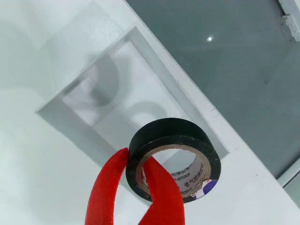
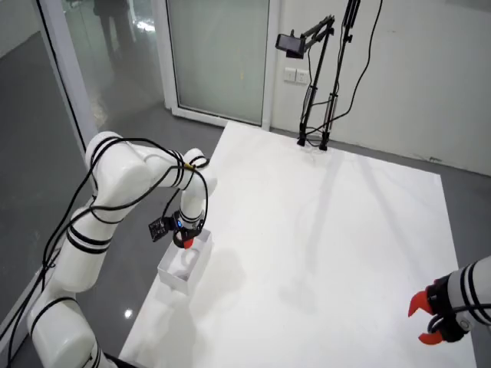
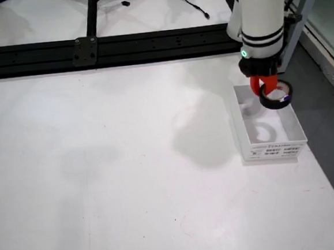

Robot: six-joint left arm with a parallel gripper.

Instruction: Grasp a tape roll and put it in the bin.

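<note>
**Tape held over the bin, release still to come**

The red jaws were pinched on the roll's wall, one finger inside the core and one outside, so the gripper (image 1: pixel 136 187) carried the tape (image 1: pixel 173 157) clear of any surface. The roll hung above the bin (image 1: pixel 70 101), over its end nearest the table's corner in the overhead view, by the edge beside the glass wall. The grasp and the carry looked done; lowering and letting go remained, and the bin seemed to hold nothing yet.

The tape was a glossy black ring round a tan cardboard core with a printed label inside. The fingers were smooth, curved, matt red plastic. The bin was a shallow white rectangular tray with thin walls, and the table (image 3: pixel 129 162) a flat matt white sheet
</note>
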